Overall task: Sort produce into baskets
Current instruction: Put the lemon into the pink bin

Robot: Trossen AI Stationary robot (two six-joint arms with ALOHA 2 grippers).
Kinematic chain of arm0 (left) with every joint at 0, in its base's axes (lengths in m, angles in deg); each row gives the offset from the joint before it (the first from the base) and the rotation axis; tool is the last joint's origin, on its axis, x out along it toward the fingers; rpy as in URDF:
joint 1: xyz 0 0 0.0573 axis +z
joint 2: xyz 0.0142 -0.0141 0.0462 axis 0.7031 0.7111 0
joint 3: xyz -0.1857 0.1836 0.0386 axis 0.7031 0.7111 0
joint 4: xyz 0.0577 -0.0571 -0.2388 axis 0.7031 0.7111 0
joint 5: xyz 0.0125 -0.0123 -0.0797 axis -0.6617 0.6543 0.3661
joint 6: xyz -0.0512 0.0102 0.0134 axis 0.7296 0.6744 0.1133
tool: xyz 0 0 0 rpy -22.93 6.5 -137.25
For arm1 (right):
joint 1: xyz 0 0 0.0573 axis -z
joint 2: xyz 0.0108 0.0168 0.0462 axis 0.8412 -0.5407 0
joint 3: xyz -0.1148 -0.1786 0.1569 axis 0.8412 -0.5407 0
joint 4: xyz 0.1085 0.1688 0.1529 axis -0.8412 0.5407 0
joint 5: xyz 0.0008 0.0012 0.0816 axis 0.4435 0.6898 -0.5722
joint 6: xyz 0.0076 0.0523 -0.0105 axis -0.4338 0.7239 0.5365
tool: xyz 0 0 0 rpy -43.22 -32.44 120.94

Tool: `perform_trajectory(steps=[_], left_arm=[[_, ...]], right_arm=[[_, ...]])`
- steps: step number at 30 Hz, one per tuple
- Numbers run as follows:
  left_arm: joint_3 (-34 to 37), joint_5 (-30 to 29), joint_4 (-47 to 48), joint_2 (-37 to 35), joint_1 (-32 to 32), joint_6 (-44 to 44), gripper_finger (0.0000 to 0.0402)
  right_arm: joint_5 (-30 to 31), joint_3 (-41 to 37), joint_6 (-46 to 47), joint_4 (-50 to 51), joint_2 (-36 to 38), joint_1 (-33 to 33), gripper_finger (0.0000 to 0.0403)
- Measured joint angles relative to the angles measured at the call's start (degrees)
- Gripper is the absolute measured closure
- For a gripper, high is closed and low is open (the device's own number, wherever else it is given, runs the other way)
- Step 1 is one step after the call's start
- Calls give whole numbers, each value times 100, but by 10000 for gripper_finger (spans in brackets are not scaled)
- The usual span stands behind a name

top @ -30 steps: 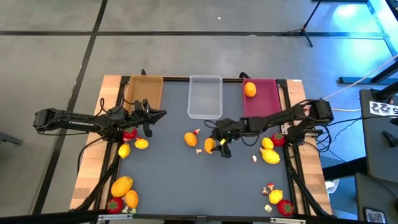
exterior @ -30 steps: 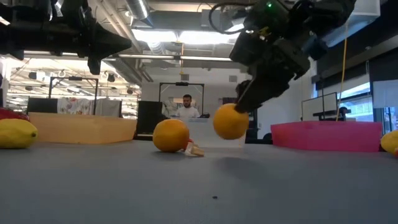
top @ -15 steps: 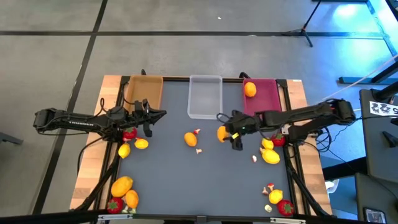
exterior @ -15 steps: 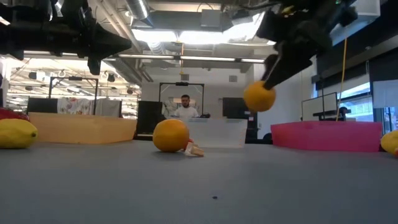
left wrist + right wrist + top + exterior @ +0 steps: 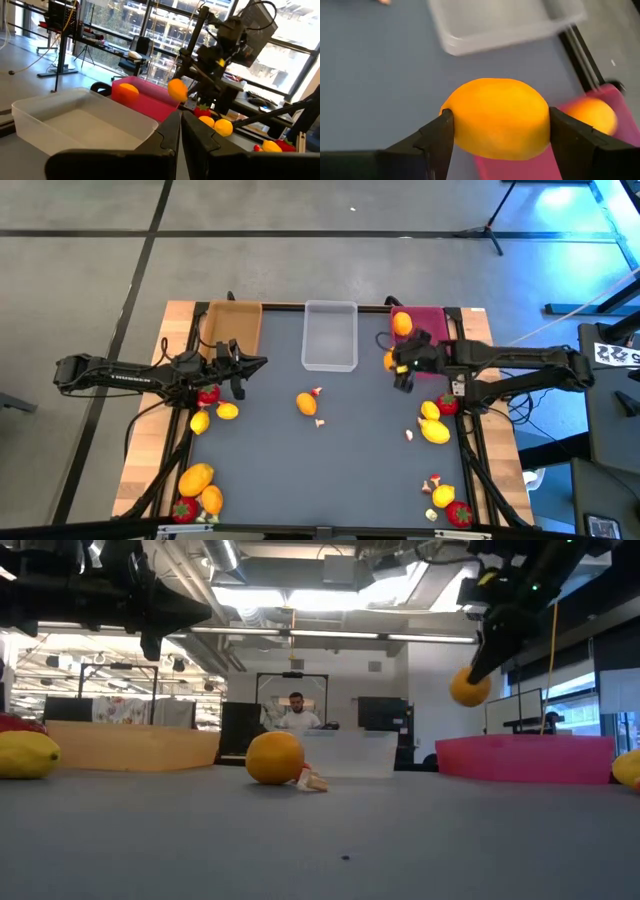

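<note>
Your right gripper (image 5: 392, 362) pinched an orange (image 5: 496, 118) between its two fingers and carried it clear of the table (image 5: 330, 460), at the near left corner of the pink tray (image 5: 428, 332). The fruit sat crosswise between the fingers, its long axis running from one to the other, and the tray lay just beyond it, toward the table's far right corner. In the right wrist view the tray's corner showed directly under and past the held piece. A second orange (image 5: 402, 324) already lay in that tray near its far left corner, so judged from here, the coming drop had room in the tray's nearer half. The clear tray (image 5: 330, 335) stood to the left along the far edge, apart from the gripper.

Your left gripper (image 5: 262, 361) hung pressed together and empty over the table's left side, near the tan tray (image 5: 232, 325), well apart from the pink one. The right arm was plainly the nearer.
</note>
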Motion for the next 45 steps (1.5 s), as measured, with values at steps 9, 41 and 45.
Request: perform_trajectory(steps=[9,41,45], left_arm=[[0,-81,7,1,0,-2,386],[0,-294,-4,1,0,-52,386],[0,-294,-4,1,0,-56,386]], right_arm=[[-280,0,-73,328,16,1707,142],[-1509,4,-300,-420,-1953,3423,72],[-1452,21,-332,-332,-1908,3423,53]])
